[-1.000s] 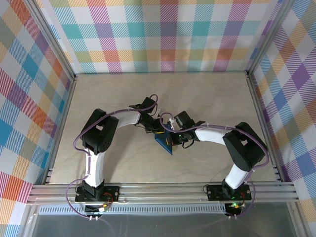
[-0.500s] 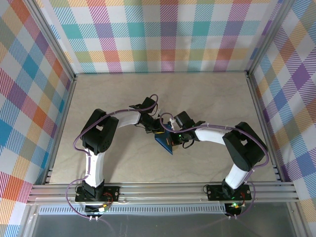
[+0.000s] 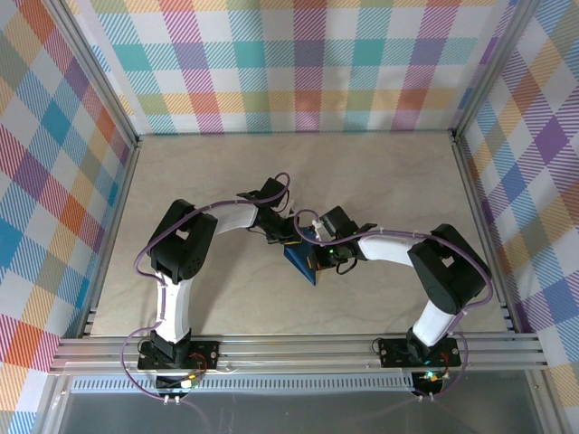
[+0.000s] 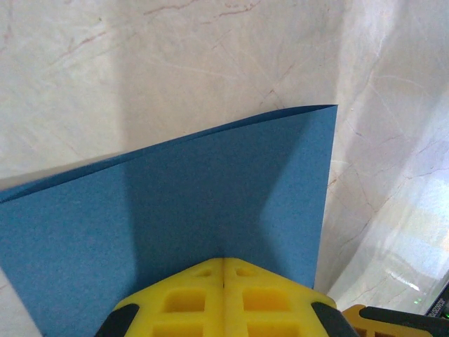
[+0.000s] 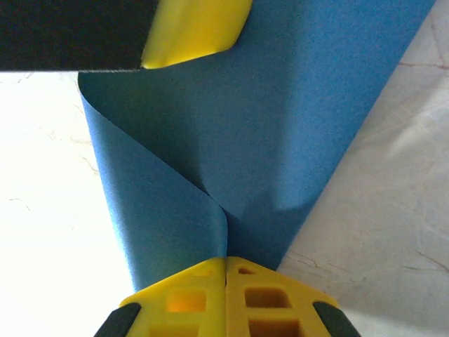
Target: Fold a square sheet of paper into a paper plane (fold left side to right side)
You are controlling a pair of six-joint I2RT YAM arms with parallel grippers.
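The square sheet of paper (image 3: 304,265) is dark blue and lies partly folded at the table's centre, between the two arms. Its doubled edge (image 4: 210,133) runs across the left wrist view. My left gripper (image 4: 223,261) is shut, with its yellow tips pinching the sheet. My right gripper (image 5: 226,261) is shut on a raised curl of the sheet (image 5: 203,210), which bends up into its jaws. From above, the left gripper (image 3: 291,239) and the right gripper (image 3: 317,253) almost meet over the paper. One left finger (image 5: 196,28) shows beyond the paper in the right wrist view.
The beige marbled table (image 3: 217,172) has aluminium rails (image 3: 298,348) along the near edge and checked walls (image 3: 298,63) on three sides. Purple cables (image 3: 145,253) loop off the left arm.
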